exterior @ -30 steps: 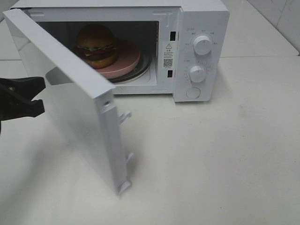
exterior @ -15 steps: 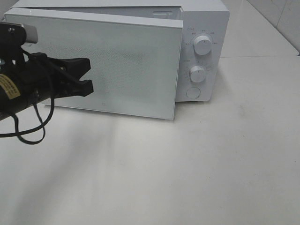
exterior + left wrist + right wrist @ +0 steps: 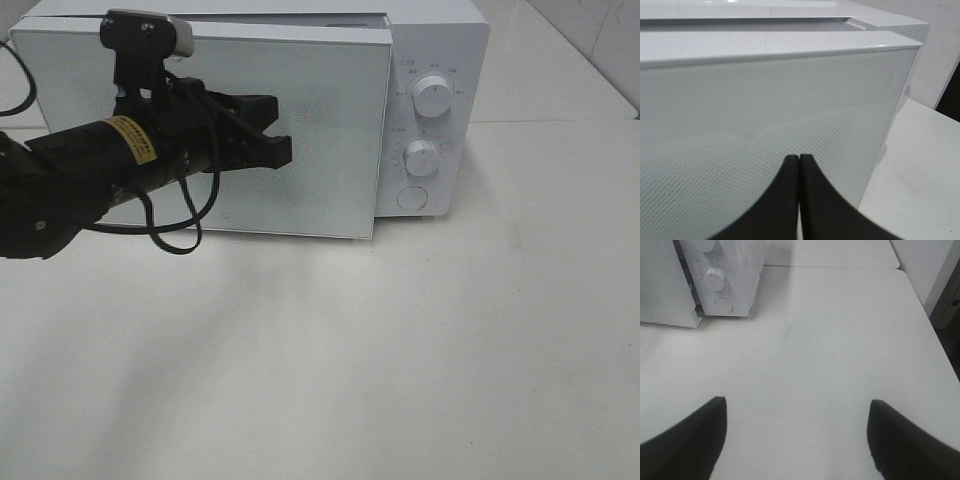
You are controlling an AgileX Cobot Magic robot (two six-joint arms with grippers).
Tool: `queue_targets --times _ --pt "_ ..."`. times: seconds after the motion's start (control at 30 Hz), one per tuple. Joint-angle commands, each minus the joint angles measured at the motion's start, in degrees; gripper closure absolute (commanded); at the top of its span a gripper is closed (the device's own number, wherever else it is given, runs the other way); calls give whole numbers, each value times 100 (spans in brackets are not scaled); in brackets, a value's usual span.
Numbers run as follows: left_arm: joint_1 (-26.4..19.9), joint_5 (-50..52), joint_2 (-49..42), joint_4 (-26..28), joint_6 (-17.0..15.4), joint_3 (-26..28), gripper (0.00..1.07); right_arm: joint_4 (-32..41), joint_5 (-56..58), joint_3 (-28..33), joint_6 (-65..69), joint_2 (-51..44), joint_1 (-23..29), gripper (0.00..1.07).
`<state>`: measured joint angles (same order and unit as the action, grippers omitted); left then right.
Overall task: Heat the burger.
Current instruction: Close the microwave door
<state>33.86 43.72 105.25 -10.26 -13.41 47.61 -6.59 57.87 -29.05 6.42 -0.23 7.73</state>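
The burger is hidden behind the white microwave door (image 3: 320, 190), which stands almost shut, its latch edge a little off the body. My left gripper (image 3: 283, 150) is shut, empty, with its tips against the door's dotted window. In the left wrist view the closed fingertips (image 3: 799, 165) press the door panel (image 3: 765, 95), and a narrow gap shows along the door's top. My right gripper (image 3: 797, 402) is open and empty over bare table, well to the right of the microwave (image 3: 735, 270).
The control panel has two knobs (image 3: 432, 95) (image 3: 421, 157) and a round button (image 3: 411, 198). A black cable loops under the left arm (image 3: 170, 235). The white table (image 3: 400, 350) spreads in front; its right edge (image 3: 920, 305) shows in the right wrist view.
The door has swung from wide open to nearly shut, covering the burger. My left arm has moved right across the door's front, still shut. The right gripper is unchanged.
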Motion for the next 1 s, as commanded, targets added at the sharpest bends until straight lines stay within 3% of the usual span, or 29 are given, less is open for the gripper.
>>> queue_targets --times 0.03,0.2,0.67,0.9,1.0 --pt "80 -57 149 74 -6 275 107 0 -69 23 -46 -155 -40 32" --pt "120 -395 527 143 -6 985 107 0 -69 23 -46 -155 -40 32" --pt "120 -665 1312 338 -86 2298 107 0 -69 23 -46 -155 -40 32" --pt "120 -682 1461 350 -92 2532 107 0 -69 23 -46 -155 -40 32" --pt "120 -693 1444 149 -252 2532 107 0 -69 23 -46 -155 -40 32"
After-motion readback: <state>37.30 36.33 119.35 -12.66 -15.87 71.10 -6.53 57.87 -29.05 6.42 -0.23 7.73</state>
